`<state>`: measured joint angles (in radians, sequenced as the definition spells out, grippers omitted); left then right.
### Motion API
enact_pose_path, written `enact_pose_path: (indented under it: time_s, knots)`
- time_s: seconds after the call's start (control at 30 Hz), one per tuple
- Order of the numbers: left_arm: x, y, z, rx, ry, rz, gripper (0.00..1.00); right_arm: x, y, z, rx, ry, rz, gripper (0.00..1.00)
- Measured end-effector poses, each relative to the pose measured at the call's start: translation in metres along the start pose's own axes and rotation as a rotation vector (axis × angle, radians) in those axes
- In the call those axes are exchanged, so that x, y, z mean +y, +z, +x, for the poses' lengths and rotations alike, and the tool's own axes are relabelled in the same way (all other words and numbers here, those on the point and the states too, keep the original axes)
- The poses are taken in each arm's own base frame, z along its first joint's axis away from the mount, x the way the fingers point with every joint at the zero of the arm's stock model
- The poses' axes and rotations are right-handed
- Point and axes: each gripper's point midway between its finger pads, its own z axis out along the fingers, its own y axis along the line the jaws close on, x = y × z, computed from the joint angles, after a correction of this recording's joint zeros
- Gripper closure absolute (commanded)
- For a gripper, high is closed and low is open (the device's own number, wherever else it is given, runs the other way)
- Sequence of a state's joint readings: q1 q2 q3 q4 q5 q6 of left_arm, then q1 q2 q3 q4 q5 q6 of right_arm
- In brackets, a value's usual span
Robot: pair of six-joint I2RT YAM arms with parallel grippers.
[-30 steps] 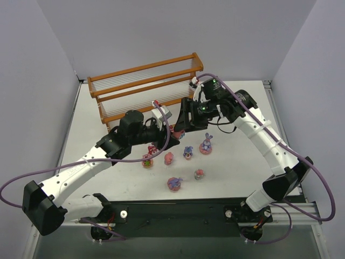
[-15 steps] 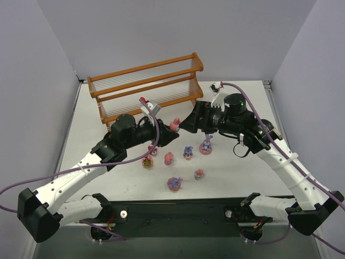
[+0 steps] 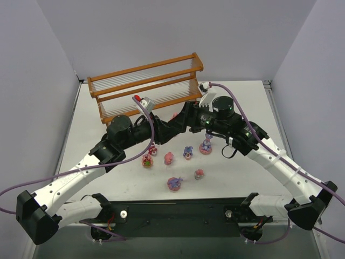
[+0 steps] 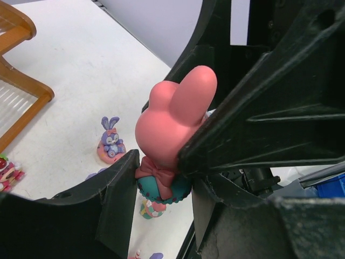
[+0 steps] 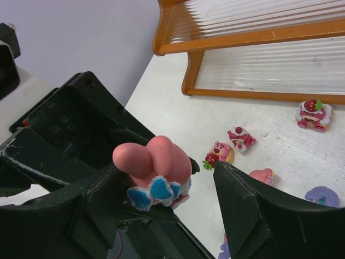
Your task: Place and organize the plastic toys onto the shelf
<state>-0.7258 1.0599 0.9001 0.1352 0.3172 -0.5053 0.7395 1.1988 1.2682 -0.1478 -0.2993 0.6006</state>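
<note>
Hanging in mid-air just near of the shelf (image 3: 143, 81), the pink bunny toy (image 4: 175, 116) is pinched at its base by the left gripper (image 4: 161, 174). The right gripper (image 5: 168, 172) stands spread around it. If the left lets go before the right closes, the bunny probably falls among the other toys (image 3: 188, 152).

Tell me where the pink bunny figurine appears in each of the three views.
Top external: the pink bunny figurine is a small pink spot just above centre, before the shelf.
Left wrist: pink bunny figurine large, at centre.
Right wrist: pink bunny figurine low, left of centre.
Shared landmark: shelf upper left in left wrist, shelf along the top in right wrist.
</note>
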Motion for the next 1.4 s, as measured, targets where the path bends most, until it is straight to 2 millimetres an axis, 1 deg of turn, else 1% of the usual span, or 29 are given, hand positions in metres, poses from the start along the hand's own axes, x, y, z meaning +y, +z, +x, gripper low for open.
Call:
enact_pose_path:
  time_s: [0.03, 0.07, 0.13, 0.17, 0.23, 0.27, 0.3, 0.33, 0.37, 0.43, 0.47, 0.57, 0.6, 0.73, 0.8, 0.87, 0.97, 1.03, 1.13, 1.23, 1.37, 1.4]
  knots:
    - [0.000, 0.000, 0.000, 0.001, -0.002, 0.002, 1.00, 0.000, 0.002, 0.001, 0.002, -0.001, -0.001, 0.38]
    - [-0.001, 0.000, 0.000, 0.001, -0.004, 0.003, 1.00, 0.000, 0.004, 0.001, 0.005, -0.003, 0.000, 0.44]
    - [0.000, 0.000, 0.001, 0.002, -0.007, 0.001, 1.00, 0.001, 0.006, 0.002, 0.008, -0.001, -0.006, 0.52]
    - [0.000, 0.000, 0.001, 0.004, -0.008, 0.000, 1.00, 0.002, 0.007, 0.001, 0.005, -0.004, -0.010, 0.63]
    - [0.000, 0.000, 0.002, 0.006, -0.010, 0.000, 1.00, 0.004, 0.006, 0.001, 0.004, -0.008, -0.014, 0.77]
    - [0.000, 0.000, 0.002, 0.006, -0.010, 0.001, 1.00, 0.004, 0.006, 0.001, 0.002, -0.010, -0.011, 0.87]
    - [0.000, 0.000, 0.001, 0.004, -0.009, 0.002, 1.00, 0.004, 0.006, 0.000, 0.001, -0.007, -0.009, 0.91]
    - [0.000, 0.000, 0.001, 0.003, -0.008, 0.002, 0.93, 0.005, 0.006, 0.000, 0.002, -0.009, -0.009, 0.95]
    - [0.000, 0.000, 0.001, 0.003, -0.008, 0.002, 0.74, 0.004, 0.006, 0.000, 0.003, -0.010, -0.006, 1.00]
    - [0.000, 0.000, 0.001, 0.003, -0.008, 0.001, 0.48, 0.004, 0.006, -0.001, 0.005, -0.010, -0.004, 1.00]
    - [0.000, 0.000, 0.001, 0.003, -0.008, 0.000, 0.28, 0.004, 0.006, -0.001, 0.008, -0.010, -0.001, 1.00]
    - [0.005, 0.000, 0.001, 0.001, 0.009, -0.025, 0.16, -0.001, 0.009, -0.001, 0.009, -0.020, 0.025, 1.00]
    - [0.007, -0.001, 0.001, 0.001, 0.011, -0.037, 0.13, -0.005, 0.010, -0.002, 0.008, -0.028, 0.045, 1.00]
    - [0.029, -0.015, 0.000, -0.006, 0.030, -0.175, 0.07, -0.034, 0.020, -0.010, -0.008, -0.070, 0.144, 1.00]
    - [0.042, -0.028, -0.004, -0.024, 0.038, -0.266, 0.06, -0.057, 0.028, -0.019, -0.028, -0.090, 0.205, 1.00]
    - [0.054, -0.046, -0.013, -0.057, 0.045, -0.350, 0.06, -0.081, 0.037, -0.027, -0.043, -0.120, 0.263, 1.00]
    - [0.066, -0.070, -0.025, -0.109, 0.051, -0.443, 0.05, -0.114, 0.053, -0.038, -0.074, -0.165, 0.339, 1.00]
    - [0.072, -0.083, -0.030, -0.131, 0.051, -0.491, 0.05, -0.131, 0.065, -0.045, -0.093, -0.196, 0.372, 1.00]
    - [0.080, -0.094, -0.030, -0.139, 0.049, -0.541, 0.05, -0.154, 0.086, -0.050, -0.122, -0.237, 0.404, 1.00]
    - [0.091, -0.100, -0.024, -0.126, 0.043, -0.583, 0.05, -0.175, 0.106, -0.051, -0.151, -0.280, 0.431, 1.00]
    - [0.101, -0.103, -0.016, -0.106, 0.038, -0.618, 0.05, -0.195, 0.123, -0.050, -0.188, -0.323, 0.467, 1.00]
    - [0.103, -0.104, -0.014, -0.102, 0.037, -0.623, 0.05, -0.201, 0.126, -0.053, -0.203, -0.330, 0.478, 1.00]
